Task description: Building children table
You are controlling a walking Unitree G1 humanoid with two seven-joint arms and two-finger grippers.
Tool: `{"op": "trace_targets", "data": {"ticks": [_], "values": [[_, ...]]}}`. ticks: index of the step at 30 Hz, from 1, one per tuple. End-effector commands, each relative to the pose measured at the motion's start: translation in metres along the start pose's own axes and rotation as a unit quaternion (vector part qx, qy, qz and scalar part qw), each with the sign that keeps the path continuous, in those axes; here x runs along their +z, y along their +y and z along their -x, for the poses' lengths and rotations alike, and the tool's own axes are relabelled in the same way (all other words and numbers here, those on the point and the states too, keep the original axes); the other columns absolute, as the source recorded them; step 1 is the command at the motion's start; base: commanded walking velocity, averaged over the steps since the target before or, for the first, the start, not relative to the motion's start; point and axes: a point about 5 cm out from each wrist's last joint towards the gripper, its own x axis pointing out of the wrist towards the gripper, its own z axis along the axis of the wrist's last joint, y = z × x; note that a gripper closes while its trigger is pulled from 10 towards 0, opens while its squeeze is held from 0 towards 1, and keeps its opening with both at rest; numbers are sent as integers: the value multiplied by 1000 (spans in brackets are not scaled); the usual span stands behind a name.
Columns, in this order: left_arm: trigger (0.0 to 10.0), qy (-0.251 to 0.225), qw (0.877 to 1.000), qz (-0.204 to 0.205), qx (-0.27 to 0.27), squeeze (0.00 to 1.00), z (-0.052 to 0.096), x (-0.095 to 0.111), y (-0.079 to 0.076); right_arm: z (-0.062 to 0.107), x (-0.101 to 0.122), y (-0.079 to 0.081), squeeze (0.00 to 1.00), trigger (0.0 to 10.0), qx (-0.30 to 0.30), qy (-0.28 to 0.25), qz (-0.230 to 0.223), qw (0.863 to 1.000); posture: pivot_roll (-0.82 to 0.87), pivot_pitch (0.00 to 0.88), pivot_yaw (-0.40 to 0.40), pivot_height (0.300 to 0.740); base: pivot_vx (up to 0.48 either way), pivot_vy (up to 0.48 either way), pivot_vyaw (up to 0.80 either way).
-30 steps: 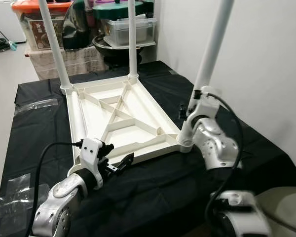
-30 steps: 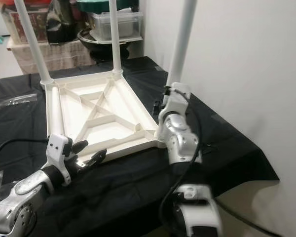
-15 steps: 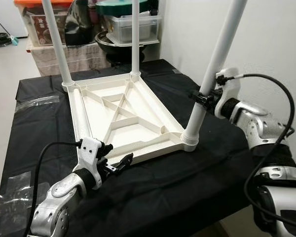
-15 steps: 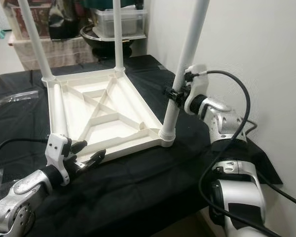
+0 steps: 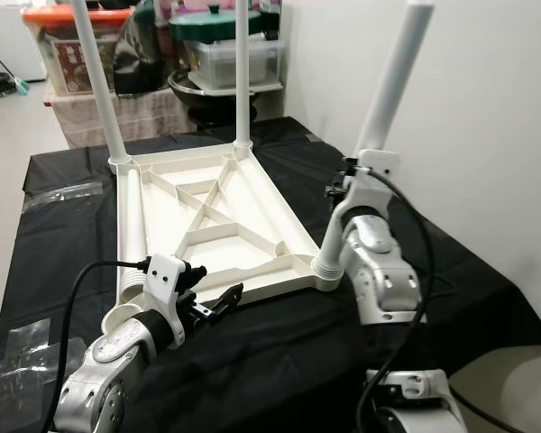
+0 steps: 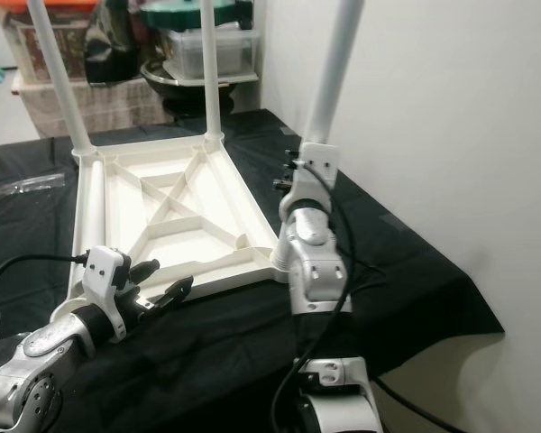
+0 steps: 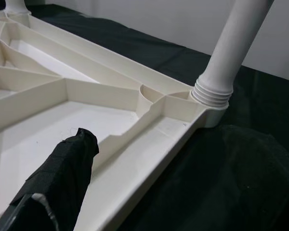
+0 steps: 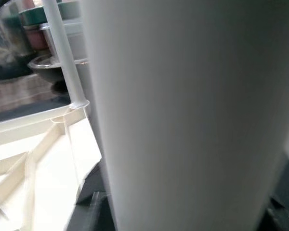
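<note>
Left eye view: the upturned white tabletop [image 5: 218, 212] is lying on a black cloth [image 5: 279, 352], with two legs standing at 12 o'clock and a third leg [image 5: 379, 117] rising from the near corner socket at 3 o'clock. The right gripper [image 5: 343, 194] is pressing against that leg low down; whether its fingers are clenched cannot be told, since the wrist is blocking them. Half a second ago the right arm was reaching in from the side; it is now swinging round in front of the leg, which suggests the leg is being twisted home. The left gripper [image 5: 218, 302] is hovering released at 7 o'clock, just off the tabletop's near edge.

Right eye view: a fourth leg [image 6: 88, 225] is lying loose along the tabletop's left rail, still waiting to be fitted.

Left wrist view: a black fingertip [image 7: 70, 166] is pointing over the tabletop's rim toward the threaded collar [image 7: 211, 91] seated in its socket.

Right wrist view: the third leg is looming pale and blurred, right against the camera.
</note>
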Motion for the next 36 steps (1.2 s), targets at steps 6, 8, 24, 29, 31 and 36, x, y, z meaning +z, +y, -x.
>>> {"op": "trace_targets", "data": {"ticks": [6,8,24,29,31,36], "values": [[10000,8,1000,-4,-2,0,0,-4,-1,-28,19,-44,1000,10000,40,6,-15,999,71,0,-59,740,0,0,0],[10000,8,1000,-3,-2,0,1,-4,-1,-32,30,-49,0,10000,93,-4,-16,995,71,0,-59,740,0,0,0],[10000,10,1000,-5,-2,0,3,-3,0,-38,21,-75,0,0,205,46,45,977,82,0,-54,740,0,0,0],[10000,14,1000,-6,-11,0,1,-3,-1,-25,-38,-47,0,0,-75,97,-34,992,84,0,-43,740,0,0,0],[10000,14,1000,-7,-10,0,1,-2,-1,-17,-45,-39,0,0,-98,107,-44,988,84,0,-43,740,0,0,0],[10000,16,1000,-6,-12,0,2,-3,0,0,-48,0,0,4431,-70,126,-51,988,79,0,-45,740,0,0,0]]}}
